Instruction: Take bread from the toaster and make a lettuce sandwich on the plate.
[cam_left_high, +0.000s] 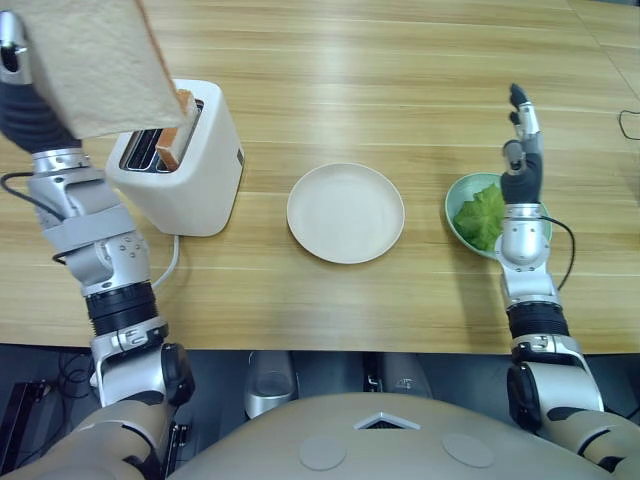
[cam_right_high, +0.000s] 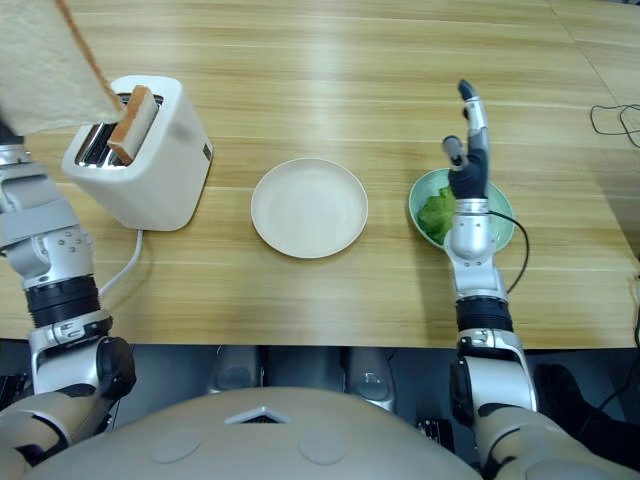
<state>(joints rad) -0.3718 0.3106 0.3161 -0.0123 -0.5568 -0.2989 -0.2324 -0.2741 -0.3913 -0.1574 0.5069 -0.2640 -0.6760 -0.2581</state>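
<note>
The left hand (cam_left_high: 12, 55) grips a slice of bread (cam_left_high: 95, 60), raised above the toaster (cam_left_high: 190, 175), where a second slice (cam_left_high: 180, 135) sticks out. The toaster sits at 9 o'clock from the plate (cam_left_high: 345, 212) on the table (cam_left_high: 400, 90), and the bowl (cam_left_high: 450, 212) of lettuce (cam_left_high: 480, 215) at 3 o'clock, with the right hand (cam_left_high: 520, 150) above it, fingers straight, holding nothing
</note>
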